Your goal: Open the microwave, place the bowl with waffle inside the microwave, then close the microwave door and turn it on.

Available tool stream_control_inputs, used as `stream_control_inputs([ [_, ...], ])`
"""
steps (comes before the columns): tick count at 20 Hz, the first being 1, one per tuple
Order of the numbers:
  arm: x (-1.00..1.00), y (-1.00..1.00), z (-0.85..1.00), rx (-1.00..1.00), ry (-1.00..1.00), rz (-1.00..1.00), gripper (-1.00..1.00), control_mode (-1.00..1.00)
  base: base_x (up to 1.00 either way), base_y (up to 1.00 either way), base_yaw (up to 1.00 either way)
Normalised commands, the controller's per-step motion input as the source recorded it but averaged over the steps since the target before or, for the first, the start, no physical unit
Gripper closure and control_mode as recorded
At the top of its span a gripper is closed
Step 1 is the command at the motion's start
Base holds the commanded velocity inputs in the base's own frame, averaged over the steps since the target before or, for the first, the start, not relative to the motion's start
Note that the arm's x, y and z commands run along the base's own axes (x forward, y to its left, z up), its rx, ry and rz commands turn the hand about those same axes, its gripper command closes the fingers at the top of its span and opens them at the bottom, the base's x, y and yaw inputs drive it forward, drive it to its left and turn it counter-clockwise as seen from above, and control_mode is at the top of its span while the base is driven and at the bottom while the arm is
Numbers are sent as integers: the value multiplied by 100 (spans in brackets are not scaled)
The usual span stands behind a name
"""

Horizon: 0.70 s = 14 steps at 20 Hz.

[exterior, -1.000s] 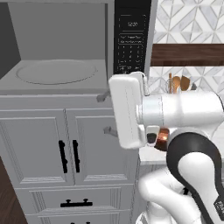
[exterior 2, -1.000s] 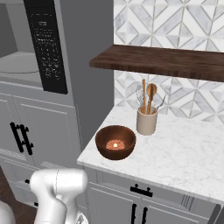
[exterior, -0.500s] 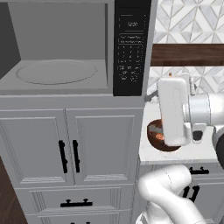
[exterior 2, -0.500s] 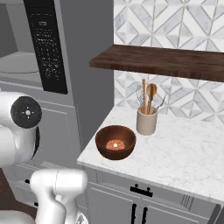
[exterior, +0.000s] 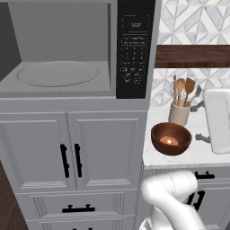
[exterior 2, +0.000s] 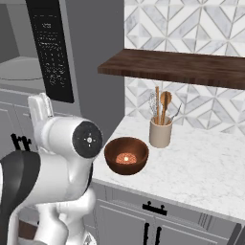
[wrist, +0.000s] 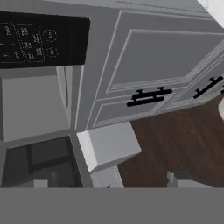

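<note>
Left base view: bowl point(exterior: 170, 138) beside gripper point(exterior: 201, 123)

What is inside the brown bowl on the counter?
Inside the bowl lies one small round orange-brown waffle, right at the bottom. The near wall of the bowl hides a bit of the inside floor, so I cannot tell what lies just behind it.

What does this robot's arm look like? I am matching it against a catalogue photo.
The arm is glossy white with rounded, tube-like links. One joint carries a dark round cap with a small pale mark at its centre, and a black band wraps a lower link. A flat white rounded segment shows beside the counter.
</note>
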Motion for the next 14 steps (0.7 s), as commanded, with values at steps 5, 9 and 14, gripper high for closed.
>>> stream_control_inputs([
  [5, 35, -100, -79, 0, 13, -14, -100, -100, 0, 0, 0],
  [9, 61, -100, -92, -1, 17, -10, -100, -100, 0, 0, 0],
  [14, 88, -93, -85, -3, 18, -2, -100, -100, 0, 0, 0],
])
